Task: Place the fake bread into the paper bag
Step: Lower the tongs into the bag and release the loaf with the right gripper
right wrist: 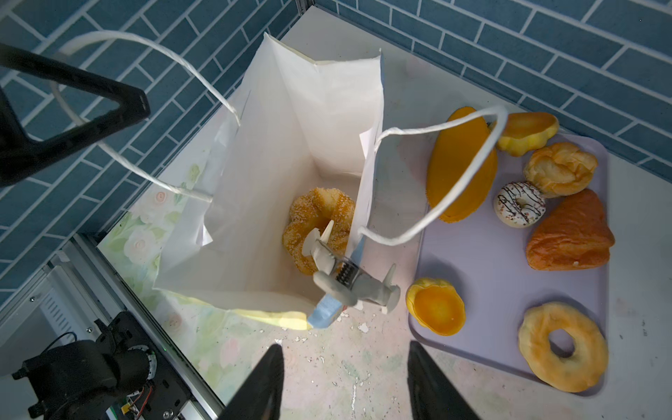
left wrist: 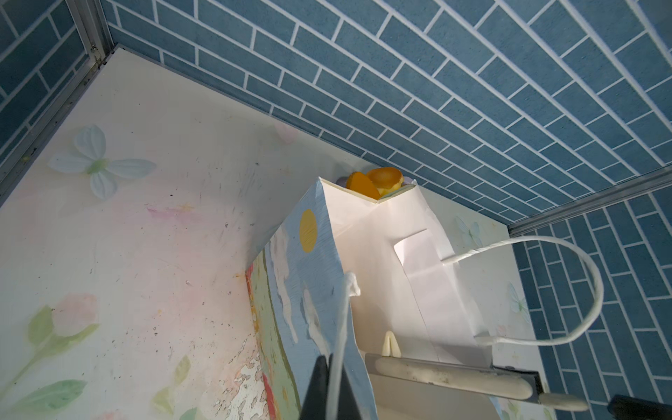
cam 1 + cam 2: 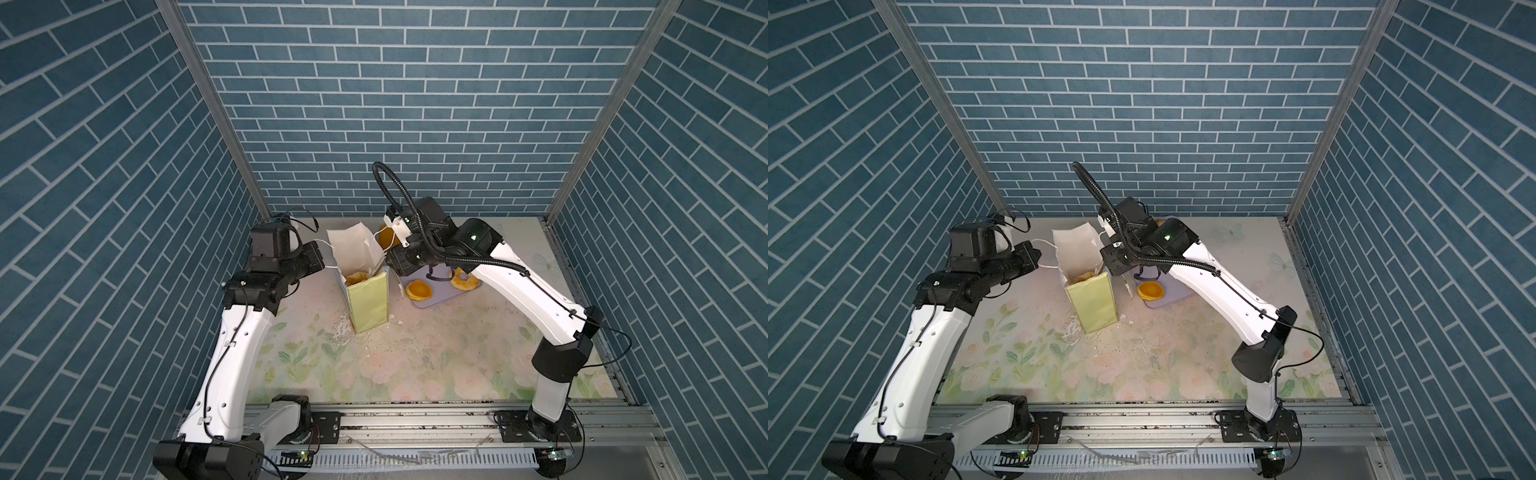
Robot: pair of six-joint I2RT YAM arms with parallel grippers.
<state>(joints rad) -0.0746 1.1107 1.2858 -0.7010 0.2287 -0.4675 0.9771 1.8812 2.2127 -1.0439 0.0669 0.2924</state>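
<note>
**Right wrist view: one ring in the bag, the rest on the tray**

My left gripper (image 2: 332,382) is clenched on a cord handle (image 2: 342,327) of the paper bag (image 1: 291,127). I judge this pulls that face outward so the mouth gapes and the bag stands upright. My right gripper (image 1: 349,382) hangs just beside the bag on its tray side, fingers parted with nothing between them.

A sugared ring doughnut (image 1: 316,218) lies on the bag's floor. The other fake bread sits on the lavender tray (image 1: 491,262) just beside the bag: a long oval loaf (image 1: 462,163), a croissant (image 1: 571,232), a plain ring (image 1: 562,345), a small round bun (image 1: 436,307) and a few more.

The tongs (image 1: 349,280) straddle the bag's rim, one tip inside over the doughnut and one outside. The second handle (image 1: 436,124) droops across the loaf. Both sit between the tray and the mouth, so I think my next reach must steer round them.
</note>
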